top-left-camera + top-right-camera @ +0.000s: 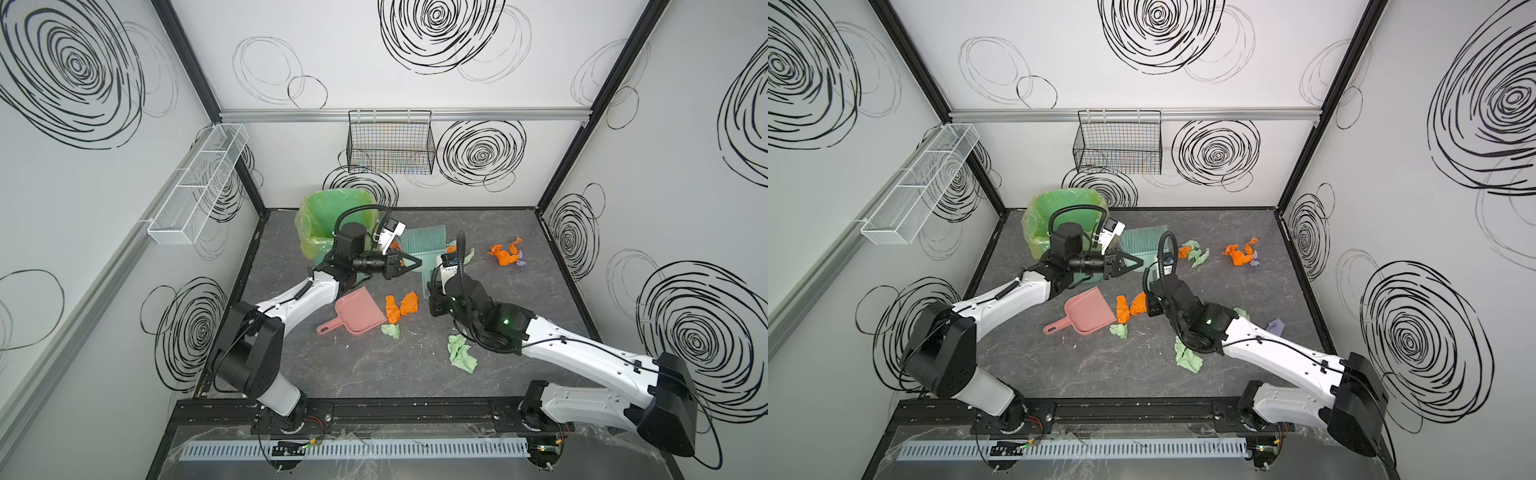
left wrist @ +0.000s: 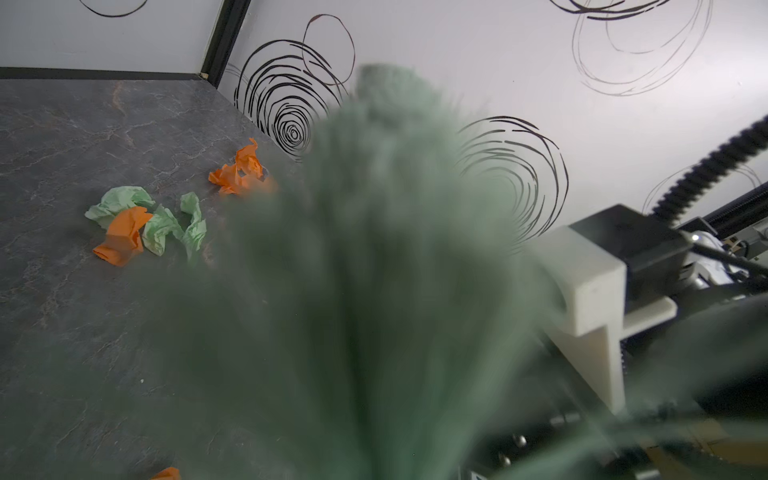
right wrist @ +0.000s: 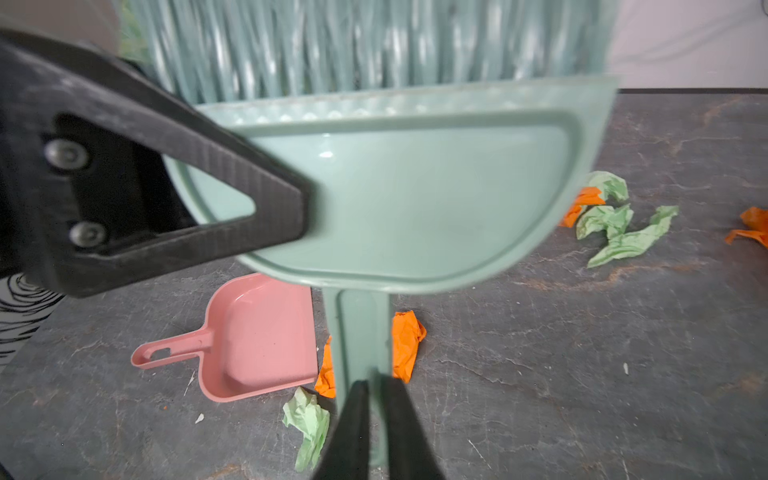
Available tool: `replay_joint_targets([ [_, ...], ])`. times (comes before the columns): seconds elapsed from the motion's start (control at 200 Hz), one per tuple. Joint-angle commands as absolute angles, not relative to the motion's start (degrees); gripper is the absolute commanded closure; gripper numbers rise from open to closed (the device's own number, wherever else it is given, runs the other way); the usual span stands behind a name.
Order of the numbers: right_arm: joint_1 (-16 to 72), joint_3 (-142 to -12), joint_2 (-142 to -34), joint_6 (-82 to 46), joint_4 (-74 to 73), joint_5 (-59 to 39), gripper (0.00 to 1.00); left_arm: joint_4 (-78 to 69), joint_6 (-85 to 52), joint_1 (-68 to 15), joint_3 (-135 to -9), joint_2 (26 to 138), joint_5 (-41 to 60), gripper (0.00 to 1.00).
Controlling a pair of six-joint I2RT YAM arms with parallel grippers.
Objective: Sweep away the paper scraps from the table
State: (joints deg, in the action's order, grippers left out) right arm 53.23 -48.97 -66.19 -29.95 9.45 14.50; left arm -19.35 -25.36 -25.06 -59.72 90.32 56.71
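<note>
A pale green hand brush (image 1: pixel 424 243) hangs over the back middle of the table (image 1: pixel 374 386). My right gripper (image 3: pixel 374 388) is shut on the brush's handle (image 3: pixel 361 332). My left gripper (image 1: pixel 419 262) pinches the brush head (image 3: pixel 415 199), and one of its black fingers (image 3: pixel 266 174) lies across it. Blurred bristles (image 2: pixel 374 249) hide the left jaws in the left wrist view. Paper scraps lie scattered: orange wads (image 1: pixel 401 305) and a green wad (image 1: pixel 390 330) by the dustpan, a bigger green wad (image 1: pixel 461 353), an orange and lilac cluster (image 1: pixel 505 253), and green and orange wads (image 1: pixel 1194 253).
A pink dustpan (image 1: pixel 357 313) lies flat left of centre, handle toward the front left. A bin with a green liner (image 1: pixel 324 224) stands at the back left corner. A black wire basket (image 1: pixel 390 143) and a white mesh shelf (image 1: pixel 199 183) hang on the walls.
</note>
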Motion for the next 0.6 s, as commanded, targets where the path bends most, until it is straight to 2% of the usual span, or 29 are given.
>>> replay_joint_targets([
  [0.0, 53.9, -48.4, -65.0, -30.8, 6.4, 14.5, 0.94, -24.3, -27.2, -24.6, -60.2, 90.0, 58.3, 1.00],
  [0.06, 53.9, -47.9, -64.4, -30.9, 5.9, 14.4, 0.91, -25.5, -28.3, -24.1, -60.0, 89.8, 59.0, 1.00],
  [0.18, 53.8, -43.8, -59.9, -31.8, 0.0, 12.2, 0.71, -33.0, -35.3, -22.0, -58.2, 89.6, 61.9, 1.00],
  [0.375, 53.4, -27.6, -46.6, -32.0, -27.5, 3.9, 0.44, -67.7, -63.5, -16.6, -52.6, 90.2, 63.8, 1.00],
  [0.475, 51.7, -22.5, -43.9, -34.6, -37.4, 1.0, 0.40, -83.1, -75.6, -14.3, -50.3, 90.6, 61.8, 1.00],
  [0.595, 49.8, -20.6, -45.9, -39.5, -45.5, -2.5, 0.38, -83.4, -76.9, -13.3, -48.0, 88.3, 58.9, 1.00],
])
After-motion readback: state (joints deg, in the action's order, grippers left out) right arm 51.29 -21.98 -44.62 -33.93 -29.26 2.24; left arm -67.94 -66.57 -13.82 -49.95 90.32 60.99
